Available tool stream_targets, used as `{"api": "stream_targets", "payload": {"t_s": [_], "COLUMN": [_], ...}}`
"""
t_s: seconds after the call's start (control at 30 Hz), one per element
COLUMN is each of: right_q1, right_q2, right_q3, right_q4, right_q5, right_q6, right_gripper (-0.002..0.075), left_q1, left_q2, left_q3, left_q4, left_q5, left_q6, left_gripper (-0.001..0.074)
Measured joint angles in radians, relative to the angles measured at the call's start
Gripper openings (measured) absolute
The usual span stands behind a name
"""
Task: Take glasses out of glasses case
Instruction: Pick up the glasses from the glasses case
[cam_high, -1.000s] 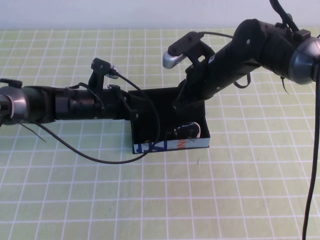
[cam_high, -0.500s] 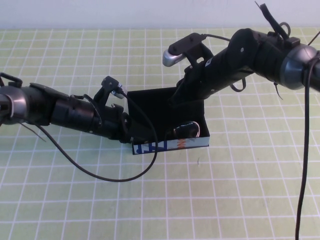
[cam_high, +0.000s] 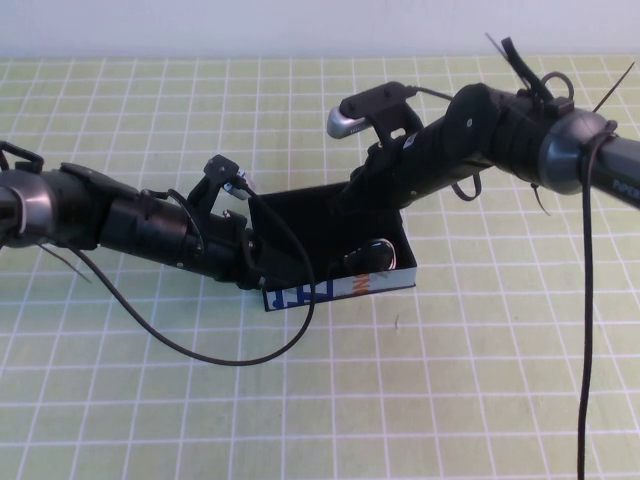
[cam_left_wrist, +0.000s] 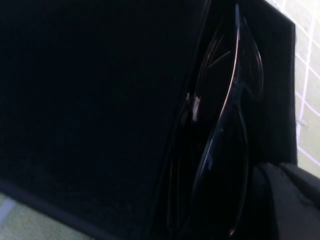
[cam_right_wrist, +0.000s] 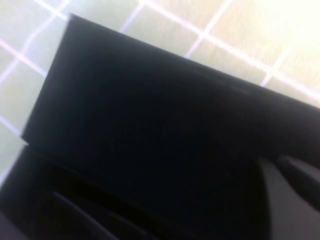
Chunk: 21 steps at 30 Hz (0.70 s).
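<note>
The left gripper, finger state indiscernible, is now holding the open glasses case steady at its left front, while the right gripper, likewise indiscernible, is pushing against the lid.

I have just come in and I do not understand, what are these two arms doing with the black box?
The glasses case lies open on the table, and the glasses are inside it, not yet taken out. The left claw holds the case steady at its left front. The right claw is at the raised lid at the back.
</note>
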<state>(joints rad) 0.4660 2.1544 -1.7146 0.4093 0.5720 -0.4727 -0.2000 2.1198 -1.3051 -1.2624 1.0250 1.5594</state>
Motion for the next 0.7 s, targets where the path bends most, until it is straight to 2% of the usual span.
{"api": "stream_targets", "payload": {"t_s": [0.5, 0.7], "right_q1": [0.0, -0.004], "right_q2": [0.041, 0.043], "right_q3": [-0.012, -0.094], "right_q4": [0.001, -0.007], "right_q5": [0.021, 0.148], "right_q6": [0.022, 0.022], "right_gripper": [0.0015, 0.0015], "left_q1": [0.0, 0.0], "left_q2": [-0.002, -0.002], "left_q3": [0.0, 0.0], "left_q4": [0.006, 0.013], "left_q5": [0.002, 0.009], "left_q6": [-0.002, -0.002], "left_gripper": [-0.0004, -0.0004]}}
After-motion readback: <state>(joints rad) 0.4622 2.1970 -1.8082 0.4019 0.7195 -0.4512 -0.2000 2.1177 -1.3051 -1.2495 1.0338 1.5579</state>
